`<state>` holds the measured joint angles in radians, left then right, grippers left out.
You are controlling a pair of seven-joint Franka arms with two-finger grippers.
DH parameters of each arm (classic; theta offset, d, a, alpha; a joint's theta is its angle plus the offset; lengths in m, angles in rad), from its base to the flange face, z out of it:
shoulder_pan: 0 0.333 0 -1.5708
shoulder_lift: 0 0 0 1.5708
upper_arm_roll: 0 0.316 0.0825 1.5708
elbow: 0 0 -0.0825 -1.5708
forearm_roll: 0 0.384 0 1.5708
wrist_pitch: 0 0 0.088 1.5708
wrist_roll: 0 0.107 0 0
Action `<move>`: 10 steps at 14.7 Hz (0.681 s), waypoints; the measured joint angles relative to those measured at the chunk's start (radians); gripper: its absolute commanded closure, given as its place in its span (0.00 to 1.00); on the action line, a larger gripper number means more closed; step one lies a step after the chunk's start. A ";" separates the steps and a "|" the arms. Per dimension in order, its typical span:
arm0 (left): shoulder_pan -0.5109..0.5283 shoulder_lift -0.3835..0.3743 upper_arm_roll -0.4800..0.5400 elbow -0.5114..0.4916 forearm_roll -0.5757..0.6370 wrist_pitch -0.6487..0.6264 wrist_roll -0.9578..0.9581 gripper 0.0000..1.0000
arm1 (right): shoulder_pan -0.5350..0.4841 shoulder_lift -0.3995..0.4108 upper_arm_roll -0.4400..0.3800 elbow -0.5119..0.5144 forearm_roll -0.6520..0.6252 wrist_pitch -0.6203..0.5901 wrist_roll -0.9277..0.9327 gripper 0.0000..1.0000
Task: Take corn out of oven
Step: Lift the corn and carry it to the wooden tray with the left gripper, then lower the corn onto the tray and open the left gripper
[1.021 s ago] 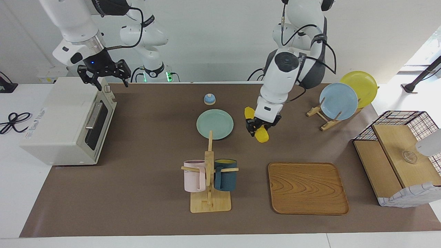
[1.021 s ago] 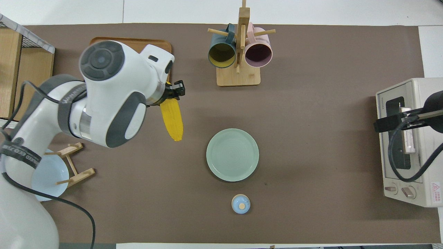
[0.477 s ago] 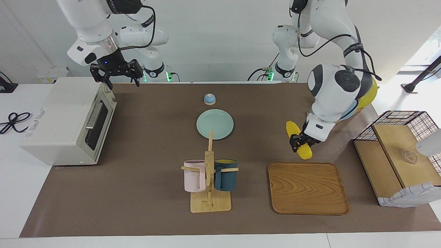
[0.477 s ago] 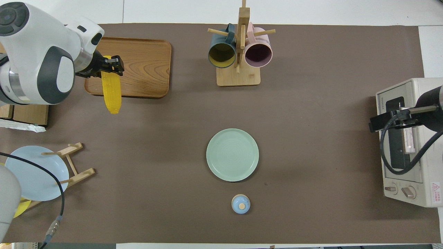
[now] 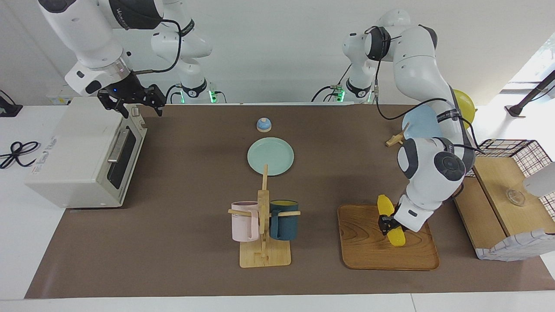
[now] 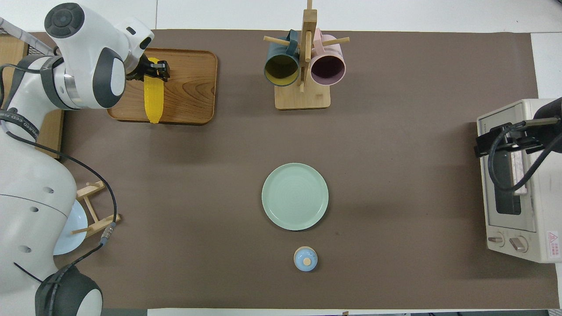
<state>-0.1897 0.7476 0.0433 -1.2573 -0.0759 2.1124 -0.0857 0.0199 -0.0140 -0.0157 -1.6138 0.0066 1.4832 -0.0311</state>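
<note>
left hand [image 5: 389, 225] clamped on corn [image 5: 391, 221], low over tray [image 5: 368, 251] | right hand [image 5: 132, 100] fingers apart, high in front of oven [image 5: 82, 151]

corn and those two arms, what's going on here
The left gripper holds the bright yellow corn cob over the wooden tray, tilted; whether it touches the tray is unclear. The boxy off-white toaster oven sits at the right arm's end of the table, door shut, with the right gripper open high in front of it.
</note>
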 measured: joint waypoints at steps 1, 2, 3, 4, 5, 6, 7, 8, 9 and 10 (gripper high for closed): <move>0.000 0.013 -0.004 0.003 0.000 0.011 0.003 1.00 | 0.004 0.000 -0.014 -0.005 0.000 0.020 0.000 0.00; -0.001 0.027 -0.009 0.012 0.000 0.018 0.003 1.00 | 0.004 0.001 -0.023 -0.009 0.000 0.027 0.000 0.00; -0.001 0.038 -0.013 0.027 0.000 0.021 0.003 1.00 | 0.004 0.000 -0.026 -0.010 0.000 0.027 0.000 0.00; -0.001 0.046 -0.015 0.038 0.000 0.021 0.003 1.00 | 0.005 -0.001 -0.026 -0.010 0.000 0.027 0.000 0.00; -0.001 0.050 -0.015 0.045 0.000 0.022 0.003 1.00 | 0.007 -0.002 -0.026 -0.010 0.000 0.026 0.000 0.00; -0.001 0.052 -0.015 0.048 0.000 0.022 0.003 1.00 | 0.010 -0.003 -0.026 -0.010 0.000 0.024 0.000 0.00; -0.001 0.053 -0.015 0.048 0.000 0.022 0.003 1.00 | 0.012 -0.004 -0.026 -0.010 0.000 0.019 0.000 0.00; -0.001 0.053 -0.015 0.048 0.000 0.022 0.004 1.00 | 0.012 -0.006 -0.026 -0.010 0.000 0.012 0.000 0.00; -0.001 0.053 -0.015 0.048 0.000 0.022 0.004 0.46 | 0.012 -0.006 -0.026 -0.010 0.000 0.008 0.000 0.00; -0.001 0.054 -0.015 0.048 0.000 0.022 0.005 0.00 | 0.012 -0.006 -0.027 -0.010 0.000 0.007 0.000 0.00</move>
<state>-0.1905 0.8011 0.0287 -1.2093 -0.0760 2.1341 -0.0810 0.0319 -0.0205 -0.0423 -1.6233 0.0067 1.4903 -0.0311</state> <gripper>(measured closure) 0.449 0.000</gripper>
